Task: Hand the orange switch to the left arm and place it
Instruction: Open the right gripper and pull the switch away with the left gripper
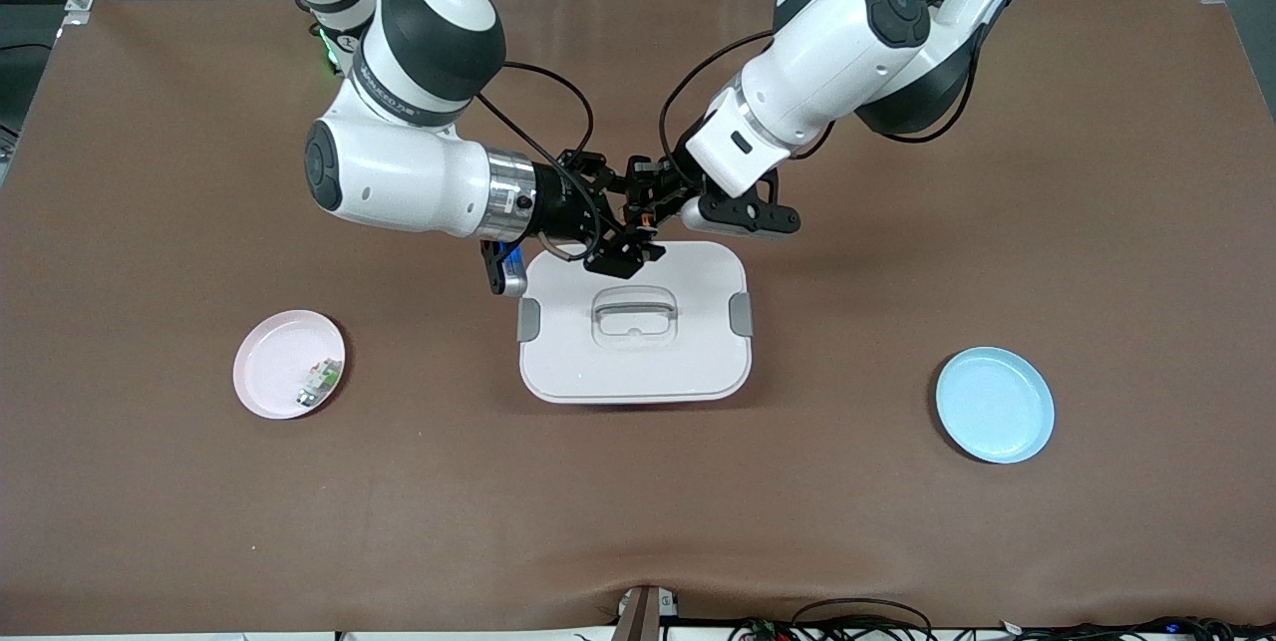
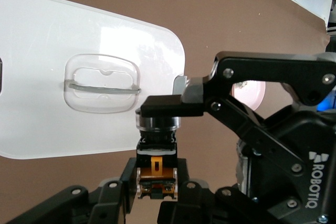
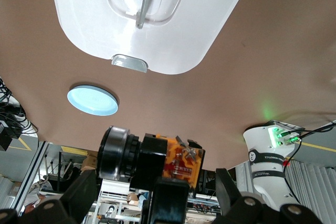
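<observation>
The orange switch (image 1: 648, 218) is up in the air over the box's edge nearest the robots' bases. My left gripper (image 1: 655, 205) is shut on its orange and black body (image 2: 156, 174). My right gripper (image 1: 623, 234) is open, its fingers on either side of the switch (image 3: 181, 163) along its length. One right finger pad (image 2: 170, 106) sits against the switch's round ringed end. The white box (image 1: 598, 367) stands closed at the table's middle, below both grippers, and shows in the left wrist view (image 2: 47, 108) and the right wrist view (image 3: 210, 19).
A pink plate (image 1: 274, 347) holding a small green-and-white part (image 1: 319, 384) lies toward the right arm's end. A light blue plate (image 1: 994, 405) lies toward the left arm's end and shows in the right wrist view (image 3: 92, 100). Brown mat covers the table.
</observation>
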Robot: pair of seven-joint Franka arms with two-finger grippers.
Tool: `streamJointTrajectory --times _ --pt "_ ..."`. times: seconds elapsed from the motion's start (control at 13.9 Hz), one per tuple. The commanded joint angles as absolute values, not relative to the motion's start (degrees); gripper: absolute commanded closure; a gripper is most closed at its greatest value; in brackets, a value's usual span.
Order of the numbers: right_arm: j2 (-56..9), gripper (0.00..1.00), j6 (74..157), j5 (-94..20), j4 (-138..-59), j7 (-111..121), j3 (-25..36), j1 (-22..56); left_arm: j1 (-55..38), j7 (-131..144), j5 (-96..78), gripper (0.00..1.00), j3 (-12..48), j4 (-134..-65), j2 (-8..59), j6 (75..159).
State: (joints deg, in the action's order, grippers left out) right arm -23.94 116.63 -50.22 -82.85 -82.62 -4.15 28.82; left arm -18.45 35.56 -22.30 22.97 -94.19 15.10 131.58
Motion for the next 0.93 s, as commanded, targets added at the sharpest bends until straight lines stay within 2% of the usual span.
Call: streamJointTrajectory --times 0.0,0.5,0.86 --pt "-23.20 0.00 116.10 -49.04 -82.97 -83.15 -3.78 28.39 -18.02 34.72 -21.97 1.00 22.68 -94.48 13.89 129.39" --pt "-22.59 0.00 110.14 -48.52 -82.97 -78.59 -3.52 24.53 -11.70 31.21 -18.72 1.00 22.41 -94.48 12.04 119.90" --pt "-20.66 0.00 99.07 -42.30 -83.06 -64.37 -3.52 18.47 -5.37 29.02 -10.48 1.00 22.50 -94.57 12.39 117.51"
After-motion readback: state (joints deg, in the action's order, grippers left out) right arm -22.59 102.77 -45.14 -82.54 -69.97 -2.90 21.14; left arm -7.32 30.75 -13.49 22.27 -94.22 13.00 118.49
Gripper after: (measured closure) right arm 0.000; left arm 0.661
